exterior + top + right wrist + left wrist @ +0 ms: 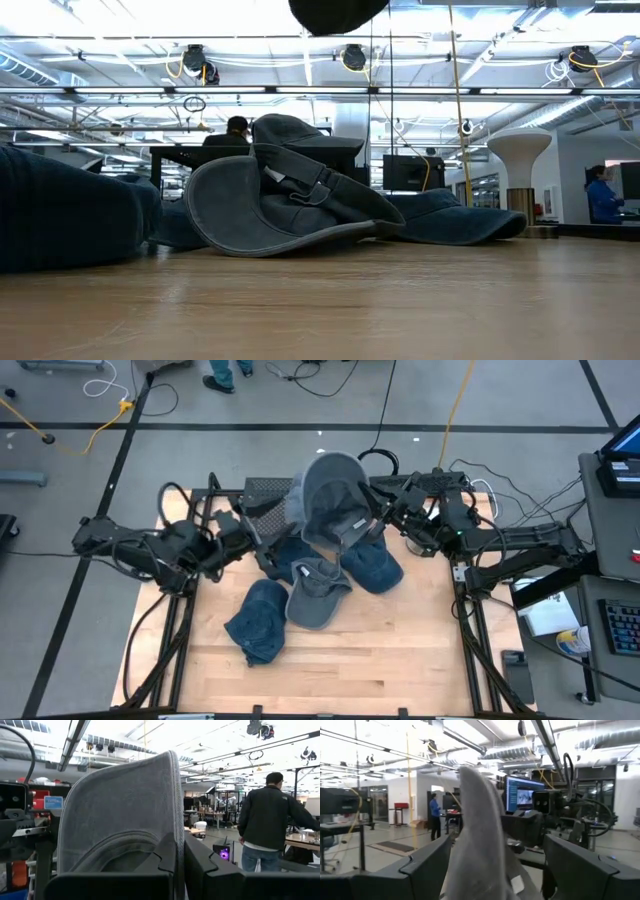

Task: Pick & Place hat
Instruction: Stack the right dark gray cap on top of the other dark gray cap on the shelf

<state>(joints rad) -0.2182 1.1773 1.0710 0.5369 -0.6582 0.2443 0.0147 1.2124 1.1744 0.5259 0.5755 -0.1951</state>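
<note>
I have a grey hat (330, 495) lifted off the table (400, 650), held above the far middle of it between my two arms. In the high view its long axis runs from the far edge of the table toward the near one, crown and brim at the far end and a white label toward the near end. My right gripper (179, 857) has its fingers pressed together on the hat's brim, the edge of the fabric pinched upright between them in the right wrist view. My left gripper (495, 865) comes in from the other side; its fingers (427, 865) stand spread, with the hat's fabric rising between them as a narrow grey peak, and I cannot tell whether either pad touches it. Below, more hats lie on the wood: a second grey cap (315, 595) near the middle, and dark blue hats (258, 622) just beside it, front-left and right of it. A person (265, 827) in a dark jacket stands in the room beyond.
</note>
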